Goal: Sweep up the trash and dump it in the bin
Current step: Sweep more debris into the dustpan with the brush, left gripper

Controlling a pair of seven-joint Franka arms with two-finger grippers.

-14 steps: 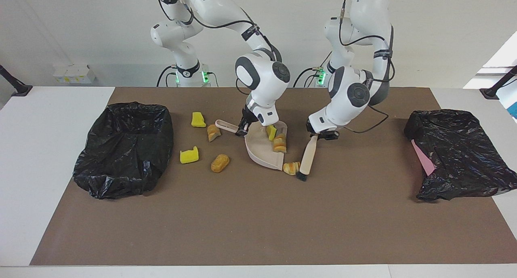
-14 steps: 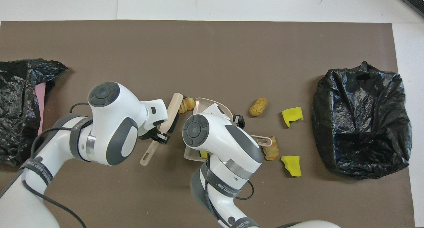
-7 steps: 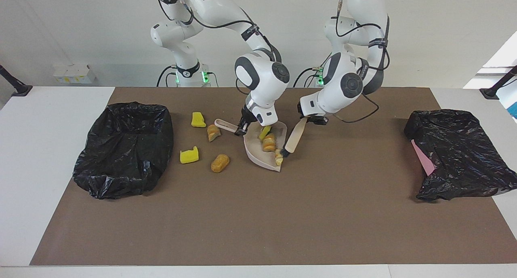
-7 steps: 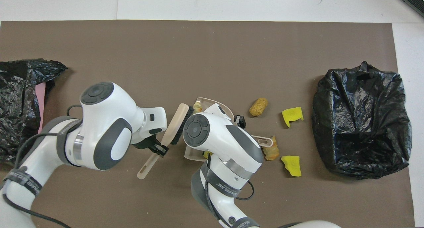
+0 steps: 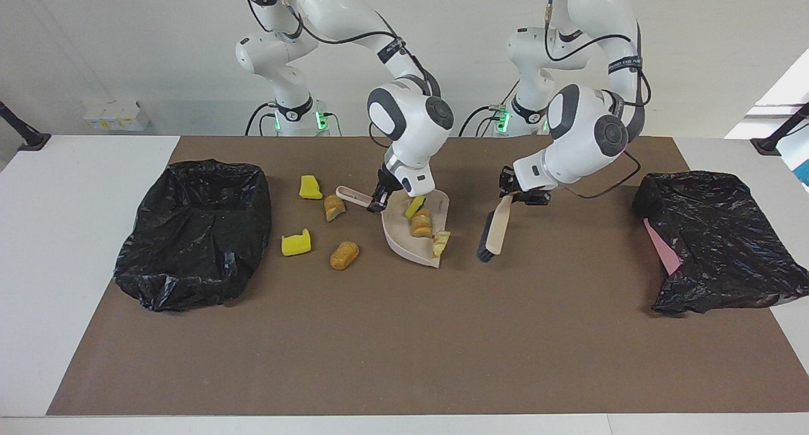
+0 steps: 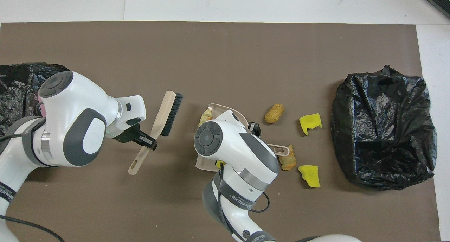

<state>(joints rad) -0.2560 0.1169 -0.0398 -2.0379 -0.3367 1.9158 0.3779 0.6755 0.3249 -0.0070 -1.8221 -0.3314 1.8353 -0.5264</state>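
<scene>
Three trash bits sit in the dustpan [image 5: 414, 229], facing view; four lie on the tabletop [image 5: 404, 346] btwn pan & the black bin [image 5: 196, 232] at the right arm's end. Right pincer [image 5: 381, 202] pinches the pan handle; left pincer [image 5: 519, 196] pinches the brush [image 5: 494, 229], bristles off the pan. Overhead view: brush [image 6: 165, 115] apart from the pan [image 6: 211, 110]. My read: keep the pan level w/ its lip down, then sweep the loose bits in w/ short strokes.

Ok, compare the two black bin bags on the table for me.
The bag at the right arm's end lies spread open like a tray, with its hollow showing; the bag at the left arm's end is crumpled and slumped. A pink edge shows only at the left arm's bag. Both are glossy black plastic, and no trash shows in either.
</scene>
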